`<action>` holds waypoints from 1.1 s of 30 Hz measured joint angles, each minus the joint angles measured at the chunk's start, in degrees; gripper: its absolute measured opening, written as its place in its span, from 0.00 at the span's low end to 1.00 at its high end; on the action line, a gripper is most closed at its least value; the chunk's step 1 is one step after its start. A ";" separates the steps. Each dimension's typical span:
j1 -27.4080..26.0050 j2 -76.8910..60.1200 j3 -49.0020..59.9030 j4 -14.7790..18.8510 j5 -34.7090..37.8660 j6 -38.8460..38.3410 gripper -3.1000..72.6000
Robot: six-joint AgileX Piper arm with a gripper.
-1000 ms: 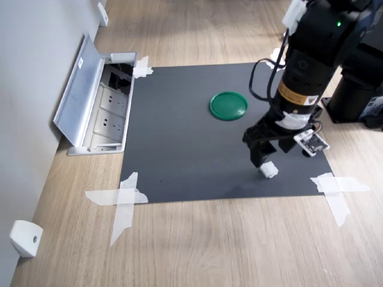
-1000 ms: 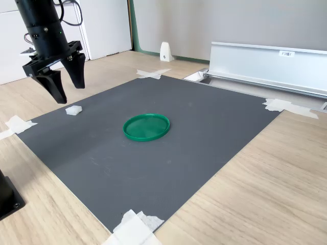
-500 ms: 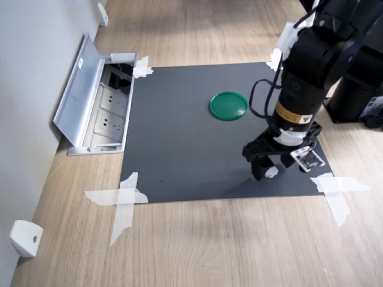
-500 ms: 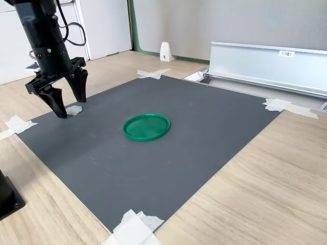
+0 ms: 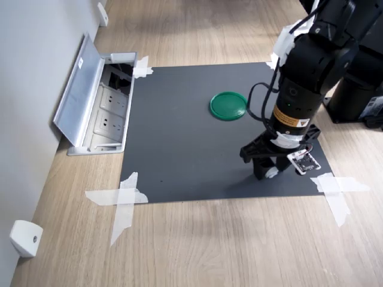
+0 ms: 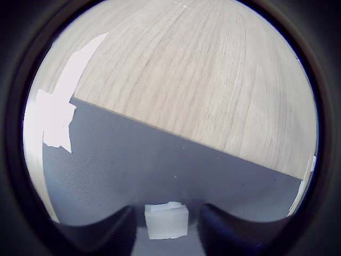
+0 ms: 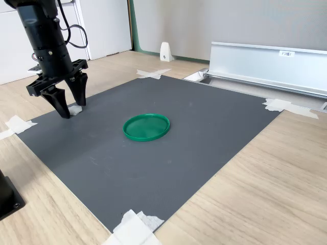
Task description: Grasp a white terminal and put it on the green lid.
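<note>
The white terminal, a tiny white block, lies on the grey mat near its taped corner. My gripper is down at the mat, open, with one finger on each side of the terminal. The wrist view shows small gaps between the block and both fingers. The green lid lies flat on the mat with nothing on it, well apart from the gripper.
A floor socket box with its metal lid up borders the mat. White tape crosses hold the mat's corners. A white wedge block sits by the wall. The arm's black base stands beside the mat.
The gripper came down from above the terminal to the mat and now straddles the block. Its fingers stand somewhat closer together. The terminal and lid have not moved.
</note>
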 joint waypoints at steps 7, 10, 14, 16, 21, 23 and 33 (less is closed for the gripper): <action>0.00 -0.08 -0.22 -0.26 1.49 0.37 0.39; 0.00 -1.49 -2.02 -0.86 6.01 2.18 0.39; -1.58 -5.96 -7.21 -1.08 11.40 6.57 0.39; -4.63 -8.27 -9.81 -0.31 12.74 8.34 0.39; -15.09 -10.87 -12.85 1.42 17.05 8.93 0.39; -19.49 -10.93 -13.13 1.49 19.02 8.98 0.39; -36.06 -10.93 -12.98 1.49 22.60 10.61 0.39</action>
